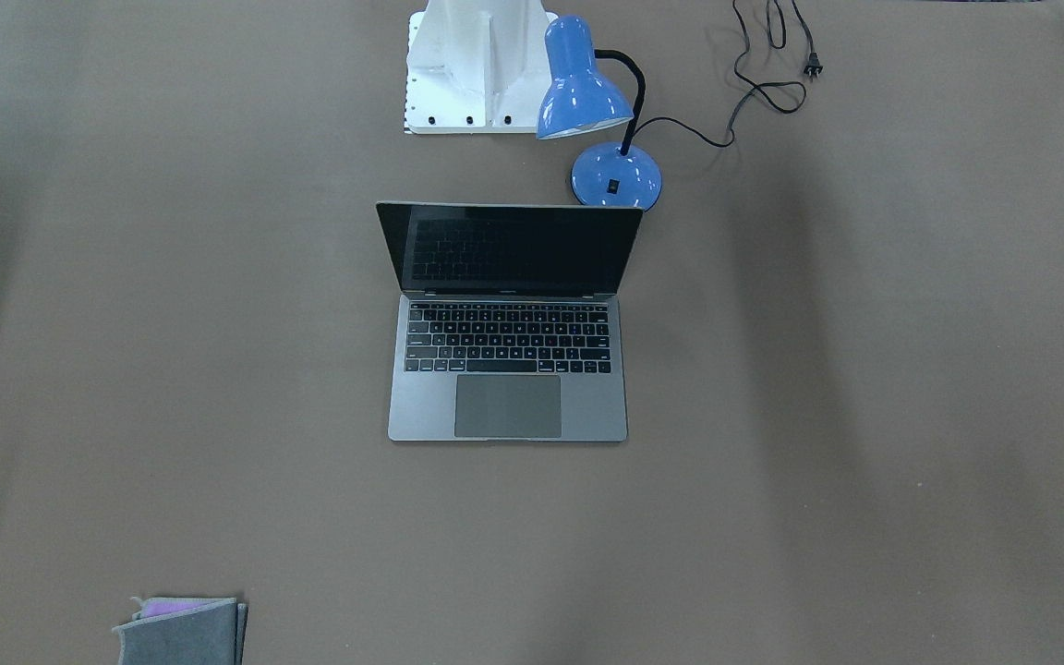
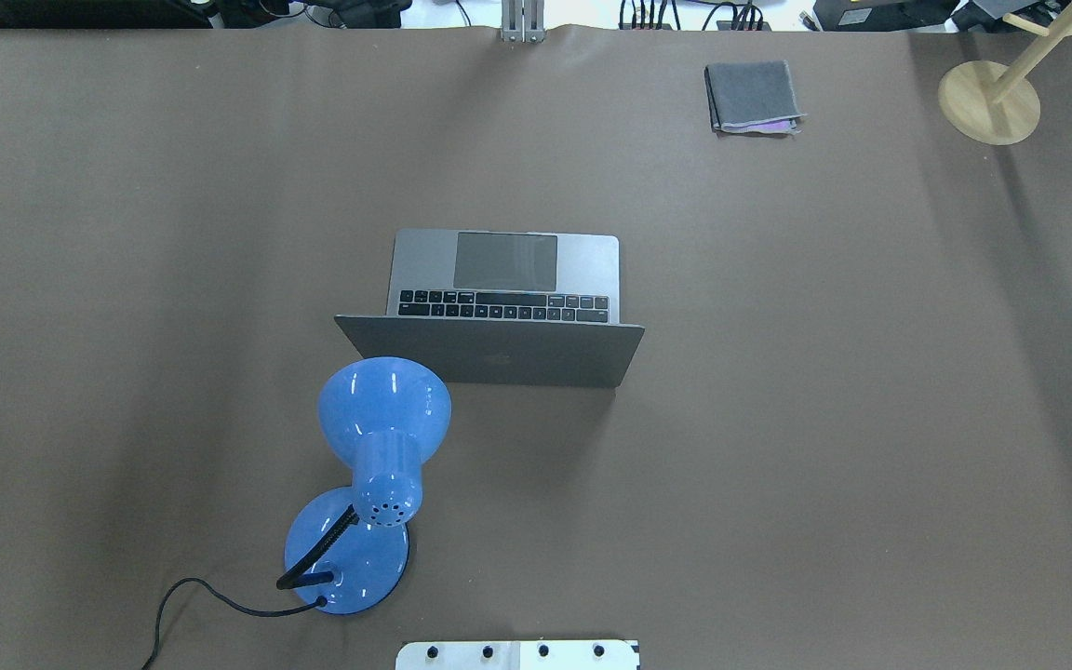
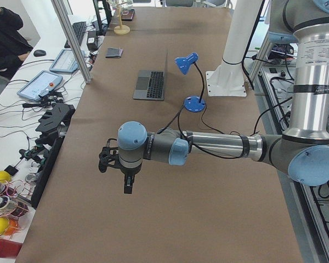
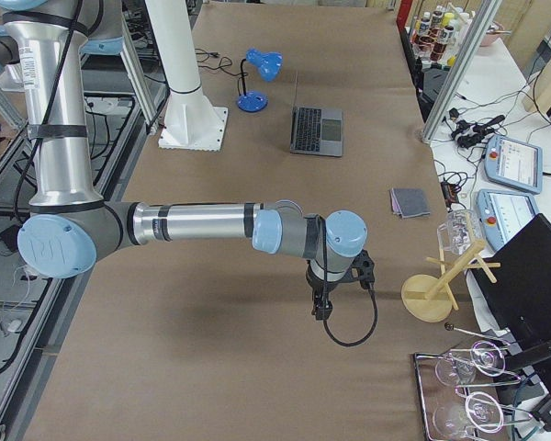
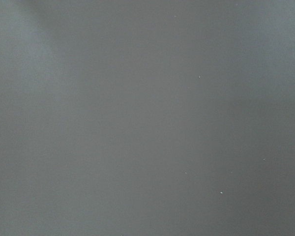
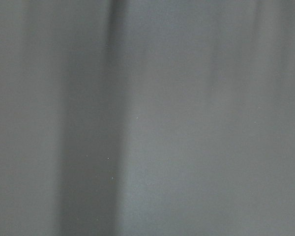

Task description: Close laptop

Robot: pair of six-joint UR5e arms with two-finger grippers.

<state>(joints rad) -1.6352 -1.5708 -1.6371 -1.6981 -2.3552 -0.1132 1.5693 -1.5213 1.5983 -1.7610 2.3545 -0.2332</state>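
Sitting in the middle of the counter (image 1: 864,416), the laptop (image 1: 507,342) is open. Its lid stands up almost straight. The dark screen faces away from the robot and the grey back of the lid faces the robot. The hinge is on the robot's side and the trackpad is on the far side. The long side of the laptop runs from left to right across the counter.

A blue lamp (image 1: 585,85) stands just behind the lid, near its corner on the robot's left. Its shade hangs close to that corner. A small folded grey cloth (image 1: 183,632) lies far off, at the far edge on the robot's right.

Both arms are well apart from the laptop, one out toward each end of the counter. The left arm (image 3: 208,145) reaches out low, and the left jaws point down at bare counter. The right arm (image 4: 202,223) does the same on the other side with the right jaws. Only the side views show the jaws, so I cannot tell if they are open or closed. Nothing seems to be in them.

The laptop lies to the right of the left jaws and to the left of the right jaws. Neither arm looks clearly nearer. I think the right arm has the easier way in, because the lamp crowds the left corner. To close the laptop, the top edge of the lid must be pushed away from the robot and down onto the keys.
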